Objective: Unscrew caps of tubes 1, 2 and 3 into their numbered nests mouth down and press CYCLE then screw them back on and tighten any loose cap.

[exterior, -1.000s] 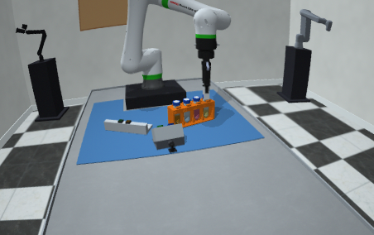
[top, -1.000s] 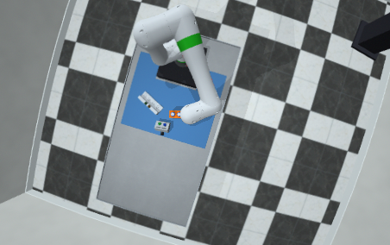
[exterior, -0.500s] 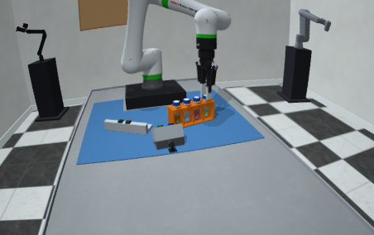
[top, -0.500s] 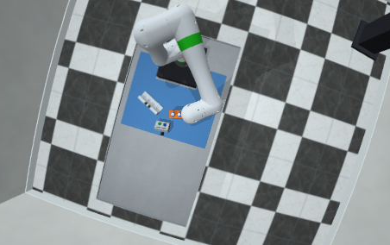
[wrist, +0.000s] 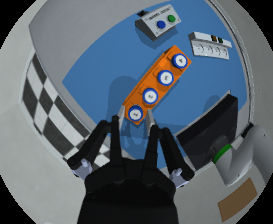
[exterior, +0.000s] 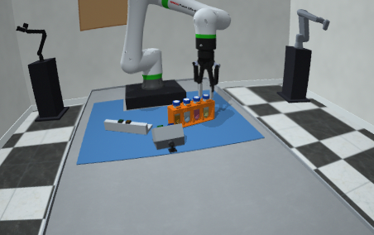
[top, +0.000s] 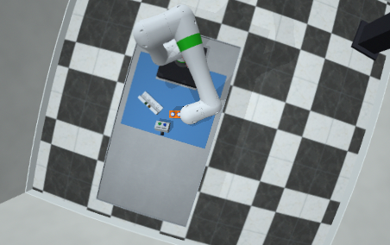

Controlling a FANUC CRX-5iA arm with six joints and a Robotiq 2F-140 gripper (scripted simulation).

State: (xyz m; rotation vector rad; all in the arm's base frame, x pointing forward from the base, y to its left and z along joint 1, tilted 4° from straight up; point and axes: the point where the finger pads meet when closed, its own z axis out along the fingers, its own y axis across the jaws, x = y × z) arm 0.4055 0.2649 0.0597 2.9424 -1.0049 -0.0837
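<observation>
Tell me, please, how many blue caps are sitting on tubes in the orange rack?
4, in one row along the orange rack: and, beneath the pincer. None looks hidden.

Blue mat [exterior: 227, 132] lying on a grey table [exterior: 210, 190], checkered floor [exterior: 342, 136] surrounding it, two black pedestals [exterior: 46, 88] standing near walls, brown board [exterior: 103, 14] hanging behind.
</observation>
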